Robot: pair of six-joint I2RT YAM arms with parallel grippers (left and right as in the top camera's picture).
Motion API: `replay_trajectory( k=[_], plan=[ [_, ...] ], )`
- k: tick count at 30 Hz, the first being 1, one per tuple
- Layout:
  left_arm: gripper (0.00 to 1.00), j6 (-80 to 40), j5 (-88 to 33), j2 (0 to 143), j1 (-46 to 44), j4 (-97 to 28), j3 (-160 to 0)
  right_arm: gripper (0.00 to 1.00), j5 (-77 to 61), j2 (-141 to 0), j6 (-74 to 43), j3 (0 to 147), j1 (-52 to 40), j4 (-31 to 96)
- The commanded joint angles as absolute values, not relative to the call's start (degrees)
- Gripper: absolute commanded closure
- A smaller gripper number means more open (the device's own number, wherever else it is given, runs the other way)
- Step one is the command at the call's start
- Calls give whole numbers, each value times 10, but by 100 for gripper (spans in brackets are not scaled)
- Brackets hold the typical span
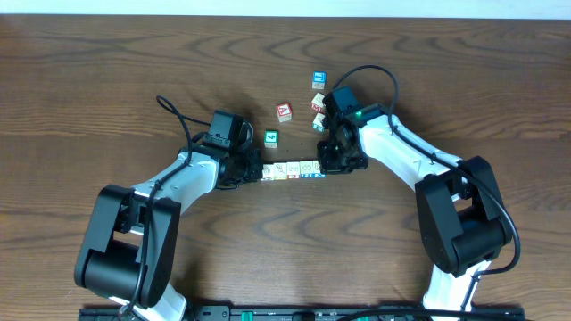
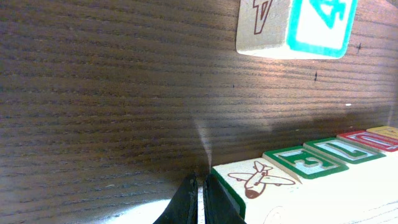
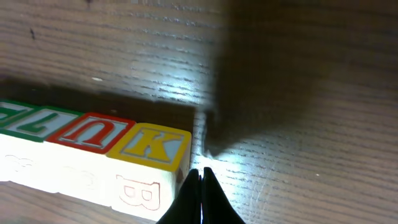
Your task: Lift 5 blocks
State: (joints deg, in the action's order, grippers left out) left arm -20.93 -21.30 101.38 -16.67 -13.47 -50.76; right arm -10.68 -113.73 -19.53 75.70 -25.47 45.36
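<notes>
Pinched shut, the left gripper (image 2: 200,198) at the left end and the right gripper (image 3: 202,185) at the right end flank the blocks (image 1: 292,169), a central left-to-right row; likely the squeezing step, and next comes even inward pressure with a level joint lift.

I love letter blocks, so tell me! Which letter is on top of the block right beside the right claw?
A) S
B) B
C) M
B: in the right wrist view, the yellow-edged end block sitting just beside the right claw shows a B on its top face.
</notes>
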Motion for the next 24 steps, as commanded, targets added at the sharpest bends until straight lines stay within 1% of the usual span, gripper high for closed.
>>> replay_trajectory(
  k=[1, 16, 24],
  plan=[
    [93, -202, -216, 1029, -167, -137, -496, 99, -115, -1131, -195, 764, -264, 444],
    [93, -204, -222, 1029, -167, -137, -496, 99, -181, -1131, -212, 764, -264, 430],
    [93, -204, -255, 1029, -167, -136, -496, 99, -188, -1131, -212, 764, -264, 429]
  ],
)
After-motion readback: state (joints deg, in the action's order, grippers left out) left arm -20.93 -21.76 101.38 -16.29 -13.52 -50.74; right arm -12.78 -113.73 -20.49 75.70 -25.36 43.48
